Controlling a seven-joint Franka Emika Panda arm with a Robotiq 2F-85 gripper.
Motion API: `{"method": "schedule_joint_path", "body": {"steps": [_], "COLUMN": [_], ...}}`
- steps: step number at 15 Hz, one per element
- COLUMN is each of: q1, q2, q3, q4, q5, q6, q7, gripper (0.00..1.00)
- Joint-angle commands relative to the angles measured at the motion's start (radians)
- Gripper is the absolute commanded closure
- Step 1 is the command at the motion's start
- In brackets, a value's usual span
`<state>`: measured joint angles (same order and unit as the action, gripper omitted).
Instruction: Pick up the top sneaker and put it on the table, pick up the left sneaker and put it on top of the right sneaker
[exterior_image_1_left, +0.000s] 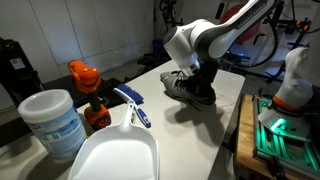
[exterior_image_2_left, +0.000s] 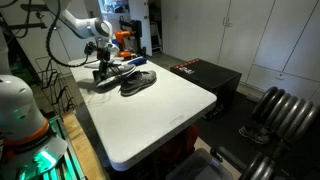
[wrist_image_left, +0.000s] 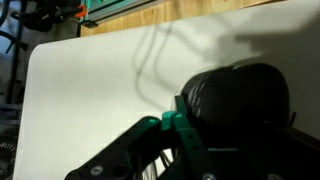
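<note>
Fingers (wrist_image_left: 182, 128): open or gripping, cannot tell; a fingertip in view beside dark sneaker (wrist_image_left: 240, 100) | gripper (exterior_image_1_left: 197, 72): low over sneakers (exterior_image_2_left: 130, 82) on white table (exterior_image_2_left: 160, 115) | contact: hidden | pair: blurred, stacking unclear.

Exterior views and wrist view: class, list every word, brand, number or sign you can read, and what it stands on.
No whole word can be read in any view.
White tub: blue label, too blurred to read.
Black case: red marking, too small to read.
Sneakers: no legible brand.
</note>
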<state>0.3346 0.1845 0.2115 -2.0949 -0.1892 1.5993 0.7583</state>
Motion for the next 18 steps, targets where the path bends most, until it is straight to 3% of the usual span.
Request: {"method": "schedule_joint_path", "body": {"steps": [1,2,8,9,10,14,15,18], "q1": [-0.006,-0.005,-0.010,-0.016,-0.017,-0.016,-0.016,-0.023], "q2": [-0.033,-0.053,-0.190,-0.103,-0.119,-0.104,-0.101,-0.164], "q3": [0.009,0.011,0.018,0.017,0.020,0.019,0.018,0.015], "q4": [-0.028,-0.038,-0.100,-0.049,-0.053,-0.051,-0.051,-0.087], "q5": [0.022,0.021,-0.010,-0.001,-0.001,-0.001,-0.001,-0.019], "q6": [-0.012,-0.014,-0.016,-0.007,-0.007,-0.007,-0.007,0.018], "q7": [0.007,0.008,0.026,0.012,0.012,0.011,0.011,-0.013], "gripper": [0.99,0.95,0.96,0.96,0.86,0.86,0.96,0.96]}}
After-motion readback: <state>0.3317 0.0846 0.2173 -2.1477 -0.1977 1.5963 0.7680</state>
